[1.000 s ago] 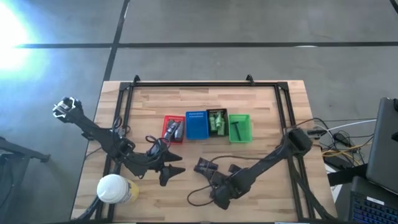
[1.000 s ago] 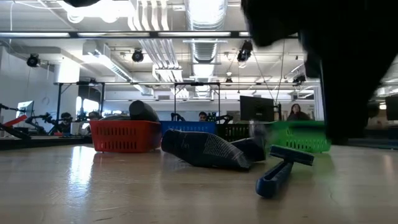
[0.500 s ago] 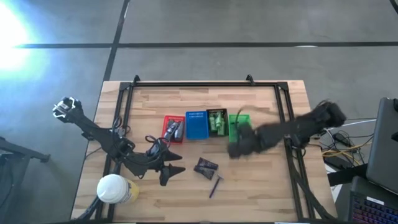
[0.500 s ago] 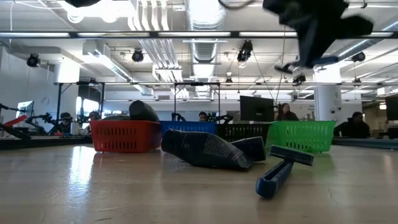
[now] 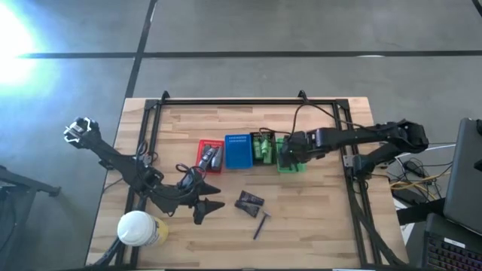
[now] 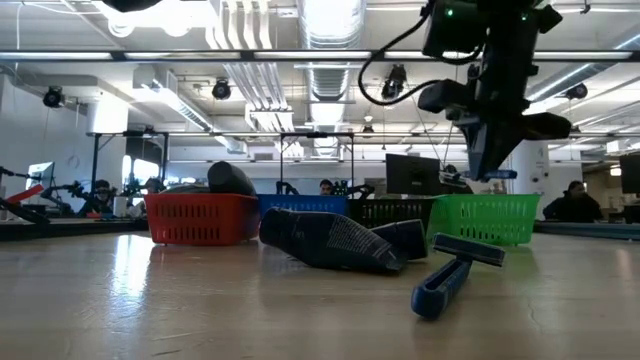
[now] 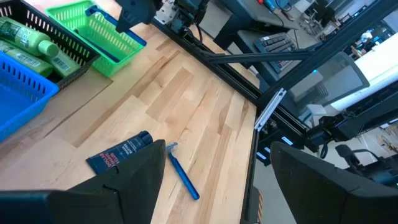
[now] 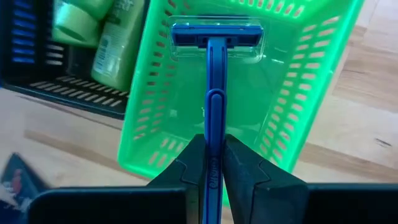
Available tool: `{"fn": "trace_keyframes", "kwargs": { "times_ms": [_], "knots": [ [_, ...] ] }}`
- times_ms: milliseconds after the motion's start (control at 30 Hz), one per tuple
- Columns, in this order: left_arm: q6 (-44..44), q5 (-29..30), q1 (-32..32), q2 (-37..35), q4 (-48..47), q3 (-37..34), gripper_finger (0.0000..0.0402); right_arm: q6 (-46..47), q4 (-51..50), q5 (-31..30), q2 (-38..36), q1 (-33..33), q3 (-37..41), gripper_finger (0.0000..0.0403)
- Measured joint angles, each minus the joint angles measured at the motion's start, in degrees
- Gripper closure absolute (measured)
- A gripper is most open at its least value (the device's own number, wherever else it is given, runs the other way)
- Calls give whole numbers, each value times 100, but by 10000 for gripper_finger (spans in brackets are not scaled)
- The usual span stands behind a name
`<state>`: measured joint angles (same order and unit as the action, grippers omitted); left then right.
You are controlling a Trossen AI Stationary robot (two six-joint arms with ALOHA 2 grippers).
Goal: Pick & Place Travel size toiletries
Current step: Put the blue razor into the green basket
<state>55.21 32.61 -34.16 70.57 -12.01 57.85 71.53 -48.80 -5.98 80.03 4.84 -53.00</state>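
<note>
Over the green basket [image 8: 298, 93], right tool [image 8: 212, 163] pinching one blue razor [image 8: 214, 74], left tool [image 5: 202, 209] spread, one razor [image 5: 260, 224] on table.

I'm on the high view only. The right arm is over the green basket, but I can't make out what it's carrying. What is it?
Observer: A blue razor, clamped by its handle in the right end effector, head pointing out over the green basket.
Operator: Is that basket empty under it?
Observer: No, another razor lies in it.
Operator: Anything else blue left on the table?
Observer: One more razor, beside a dark packet.
</note>
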Motion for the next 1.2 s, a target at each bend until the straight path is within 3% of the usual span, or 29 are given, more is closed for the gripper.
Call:
{"fn": "trace_keyframes", "kwargs": {
  "times_ms": [333,933,1200],
  "knots": [
    [9,3,1,0,-2,-1,108,-127,22,46,533,217,53,358],
    [161,3,1,0,-4,-1,108,-215,32,131,278,14,-4,214],
    [100,3,1,0,-2,-1,108,-5,-56,-380,-144,-382,-244,185]
  ]
}}
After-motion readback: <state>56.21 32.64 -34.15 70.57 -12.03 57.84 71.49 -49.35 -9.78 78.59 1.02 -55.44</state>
